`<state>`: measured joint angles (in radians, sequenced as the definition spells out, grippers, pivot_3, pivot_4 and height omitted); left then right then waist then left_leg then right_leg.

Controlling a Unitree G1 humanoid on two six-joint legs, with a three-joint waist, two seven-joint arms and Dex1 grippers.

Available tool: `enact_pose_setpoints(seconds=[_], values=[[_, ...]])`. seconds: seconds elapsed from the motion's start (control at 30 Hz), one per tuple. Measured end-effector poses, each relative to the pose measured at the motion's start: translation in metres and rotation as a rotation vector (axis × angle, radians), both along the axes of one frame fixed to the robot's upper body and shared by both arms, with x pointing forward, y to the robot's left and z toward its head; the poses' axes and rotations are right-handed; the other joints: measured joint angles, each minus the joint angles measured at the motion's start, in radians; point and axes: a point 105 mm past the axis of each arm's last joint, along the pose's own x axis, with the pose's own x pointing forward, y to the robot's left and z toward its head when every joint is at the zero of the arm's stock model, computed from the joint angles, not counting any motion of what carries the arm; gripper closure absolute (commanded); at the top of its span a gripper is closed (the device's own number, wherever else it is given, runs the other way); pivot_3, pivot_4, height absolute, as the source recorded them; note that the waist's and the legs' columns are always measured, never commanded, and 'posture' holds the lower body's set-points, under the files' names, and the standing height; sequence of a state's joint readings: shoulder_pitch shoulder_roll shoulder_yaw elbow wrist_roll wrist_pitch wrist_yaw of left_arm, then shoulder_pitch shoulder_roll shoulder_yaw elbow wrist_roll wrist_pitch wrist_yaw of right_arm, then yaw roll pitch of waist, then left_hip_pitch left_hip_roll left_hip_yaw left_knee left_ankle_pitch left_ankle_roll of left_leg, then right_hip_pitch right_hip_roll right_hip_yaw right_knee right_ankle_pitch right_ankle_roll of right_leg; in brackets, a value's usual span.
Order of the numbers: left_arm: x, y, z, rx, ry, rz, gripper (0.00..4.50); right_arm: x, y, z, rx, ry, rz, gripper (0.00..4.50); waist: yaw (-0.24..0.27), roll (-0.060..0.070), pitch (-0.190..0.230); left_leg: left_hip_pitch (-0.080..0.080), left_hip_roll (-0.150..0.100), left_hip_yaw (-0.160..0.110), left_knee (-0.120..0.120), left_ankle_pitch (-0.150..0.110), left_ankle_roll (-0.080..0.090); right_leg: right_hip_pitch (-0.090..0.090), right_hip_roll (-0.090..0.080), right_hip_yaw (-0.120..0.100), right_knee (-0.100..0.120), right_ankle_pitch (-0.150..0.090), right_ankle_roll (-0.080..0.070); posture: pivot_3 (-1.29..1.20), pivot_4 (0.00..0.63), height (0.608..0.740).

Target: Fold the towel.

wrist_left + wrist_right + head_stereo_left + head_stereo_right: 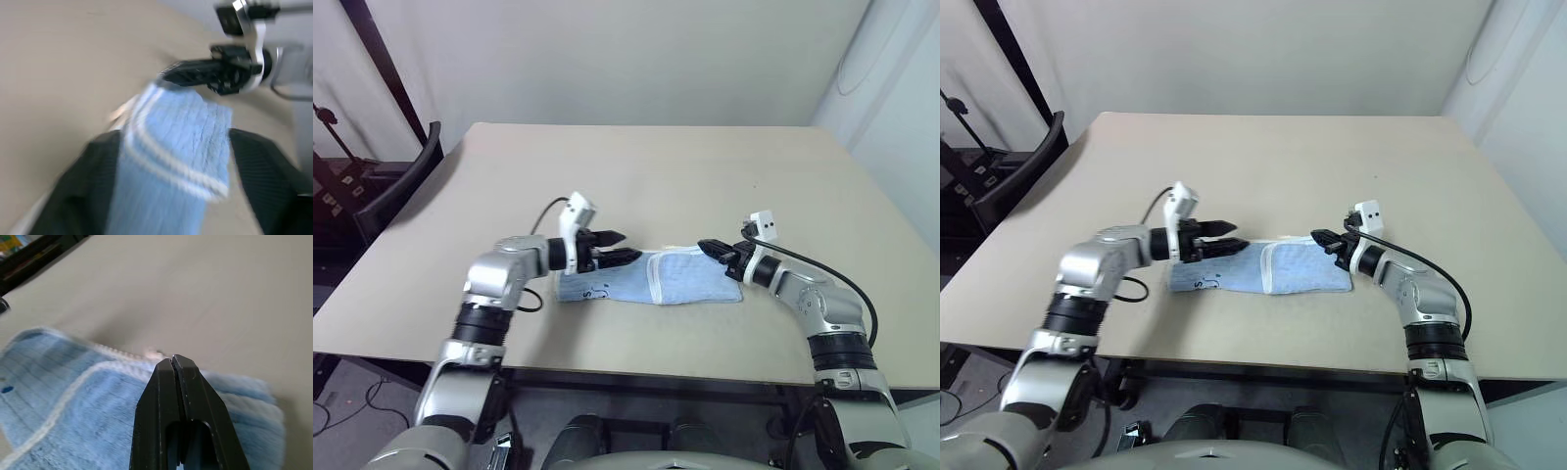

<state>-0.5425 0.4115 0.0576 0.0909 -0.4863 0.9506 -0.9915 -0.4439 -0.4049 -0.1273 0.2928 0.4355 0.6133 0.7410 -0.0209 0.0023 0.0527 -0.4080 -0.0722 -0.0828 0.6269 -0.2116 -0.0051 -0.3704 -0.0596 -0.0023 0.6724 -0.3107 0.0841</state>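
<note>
The light blue towel (675, 279) lies flat on the tan table (636, 166) near its front edge, with one end folded over so a white-stitched edge (653, 279) runs across its middle. My left gripper (619, 248) hovers just above the towel's left half, open, with the cloth showing between its spread fingers (88, 191) and nothing gripped. My right gripper (705, 245) is at the towel's far right corner. Its fingers (171, 382) are pressed together, tips over the towel's edge (122, 355), and no cloth shows between them.
A black chair (396, 191) stands off the table's left side. A thin black cable (543, 211) loops from my left wrist over the table. Bare tabletop stretches behind the towel up to the white wall (607, 59).
</note>
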Motion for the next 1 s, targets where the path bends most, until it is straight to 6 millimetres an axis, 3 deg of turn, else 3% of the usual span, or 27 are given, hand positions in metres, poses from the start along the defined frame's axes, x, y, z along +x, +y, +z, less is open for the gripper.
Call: enact_pose_setpoints(seconds=[0.1, 0.17, 0.33, 0.47, 0.6, 0.77, 1.0], values=[[-0.026, 0.048, -0.007, -0.062, 0.235, 0.089, 0.02, 0.002, 0.006, 0.002, 0.037, 0.005, 0.003, 4.50, -0.009, 0.000, 0.000, 0.001, 0.000, 0.000, 0.000, 0.000, 0.000, -0.002, 0.000, 0.000, 0.000, 0.000, 0.000, 0.00, 0.000, 0.740], [-0.039, 0.063, -0.012, -0.101, 0.352, 0.126, 0.02, 0.004, 0.005, 0.000, 0.046, 0.016, -0.008, 4.50, -0.002, 0.000, 0.000, 0.001, 0.000, -0.001, 0.001, 0.000, 0.000, -0.002, 0.000, 0.000, -0.001, -0.001, -0.002, 0.00, 0.000, 0.740], [-0.070, 0.068, -0.007, -0.205, 0.479, 0.096, 0.02, 0.007, 0.011, 0.000, 0.068, 0.036, 0.001, 4.50, 0.005, 0.000, 0.000, 0.001, 0.000, -0.001, 0.002, -0.001, -0.002, -0.001, 0.000, 0.000, -0.003, -0.002, -0.005, 0.00, 0.000, 0.740], [-0.081, 0.065, -0.027, -0.221, 0.574, 0.138, 0.02, 0.008, 0.011, -0.006, 0.072, 0.074, -0.001, 4.50, 0.006, 0.001, 0.000, 0.002, 0.000, -0.001, 0.001, -0.001, -0.003, -0.001, 0.000, 0.000, -0.003, -0.001, -0.006, 0.00, 0.000, 0.740], [-0.075, 0.063, -0.051, -0.232, 0.658, 0.239, 0.02, 0.009, 0.011, -0.008, 0.076, 0.101, -0.006, 4.50, 0.007, 0.001, 0.000, 0.002, 0.000, -0.001, 0.001, -0.001, -0.003, -0.001, 0.000, 0.001, -0.003, -0.001, -0.006, 0.00, 0.000, 0.740], [-0.054, 0.069, -0.052, -0.294, 0.678, 0.352, 0.02, 0.010, 0.009, -0.009, 0.073, 0.106, -0.020, 4.50, 0.005, 0.002, 0.000, 0.002, 0.000, -0.001, 0.001, -0.001, -0.003, -0.001, 0.000, 0.001, -0.003, -0.001, -0.006, 0.00, 0.000, 0.740], [-0.037, 0.064, -0.061, -0.328, 0.741, 0.432, 0.02, 0.011, 0.007, -0.009, 0.071, 0.108, -0.035, 4.50, 0.001, 0.002, -0.001, 0.002, 0.000, -0.001, 0.000, -0.001, -0.003, -0.002, 0.000, 0.001, -0.003, 0.001, -0.003, 0.00, 0.000, 0.740]])
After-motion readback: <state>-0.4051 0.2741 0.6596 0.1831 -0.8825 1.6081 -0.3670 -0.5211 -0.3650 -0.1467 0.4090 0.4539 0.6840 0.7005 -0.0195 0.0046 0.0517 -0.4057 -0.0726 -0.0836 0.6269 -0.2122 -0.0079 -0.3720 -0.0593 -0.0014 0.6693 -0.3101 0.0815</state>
